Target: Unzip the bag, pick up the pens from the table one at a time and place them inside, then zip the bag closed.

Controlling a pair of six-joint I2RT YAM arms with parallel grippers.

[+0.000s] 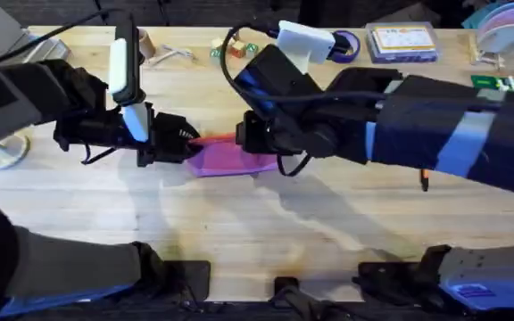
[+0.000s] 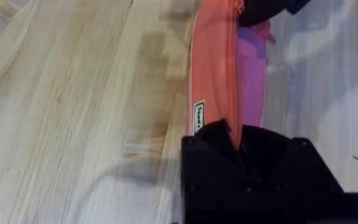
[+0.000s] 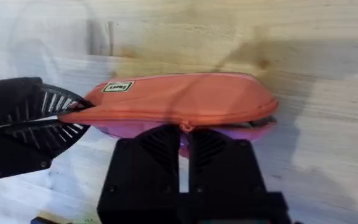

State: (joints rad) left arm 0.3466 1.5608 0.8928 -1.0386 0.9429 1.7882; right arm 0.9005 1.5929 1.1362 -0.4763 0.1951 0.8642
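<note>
The pink bag (image 1: 230, 160) is held up on edge mid-table, between both arms. My left gripper (image 1: 183, 139) is shut on the bag's left end; in the left wrist view its black fingers (image 2: 211, 138) pinch the fabric of the bag (image 2: 216, 62). My right gripper (image 1: 253, 139) sits over the bag's top edge. In the right wrist view the right gripper (image 3: 185, 134) is closing on the zipper pull at about the middle of the bag (image 3: 179, 99), with the left gripper (image 3: 39, 118) at the far end. A short orange pen (image 1: 424, 181) with a dark tip pokes out from under the right arm.
Along the table's (image 1: 239, 232) far edge stand a clear plastic box (image 1: 402, 42), a purple tape roll (image 1: 346, 45), small coloured blocks (image 1: 235, 49) and stacked plates (image 1: 507, 22). A white round object (image 1: 3, 153) sits at the left. The near half of the table is bare wood.
</note>
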